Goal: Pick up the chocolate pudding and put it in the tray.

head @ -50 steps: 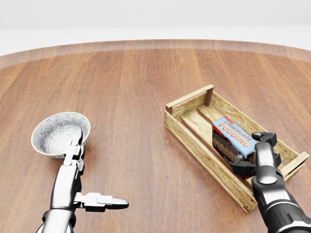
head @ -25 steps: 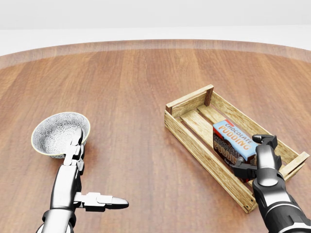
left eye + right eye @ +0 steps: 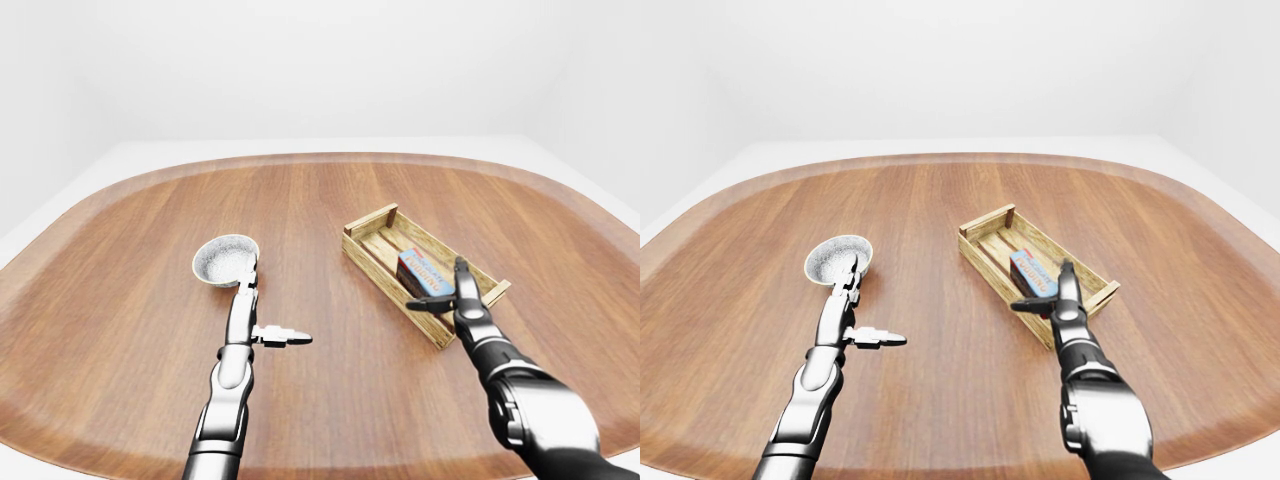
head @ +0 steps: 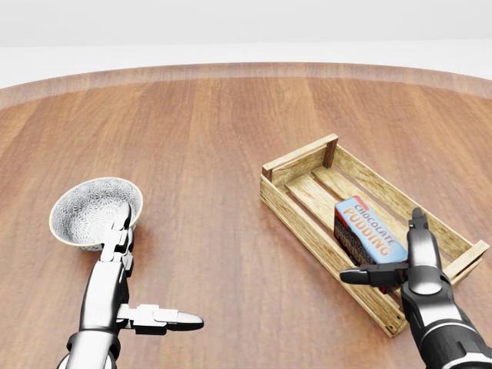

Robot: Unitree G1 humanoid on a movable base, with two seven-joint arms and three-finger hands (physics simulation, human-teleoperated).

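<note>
the pudding box [image 4: 370,231] lay inside the wooden tray [image 4: 300,161]. the right hand [image 4: 401,265] was spread open beside it, holding nothing. the left hand [image 4: 129,283] was open near the bowl [image 4: 84,209].

A bare simulated test space is suggested by the large rounded wooden table [image 3: 300,210] surrounded by blank white walls [image 3: 300,70].

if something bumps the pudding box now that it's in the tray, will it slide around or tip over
The pudding box is flat-sided and looks stiff, lying low on the tray's slats, so it probably won't roll or tip. A nudge might slide it along the slats, but the tray walls should stop it. The right hand is open beside it, so nothing holds it.
</note>
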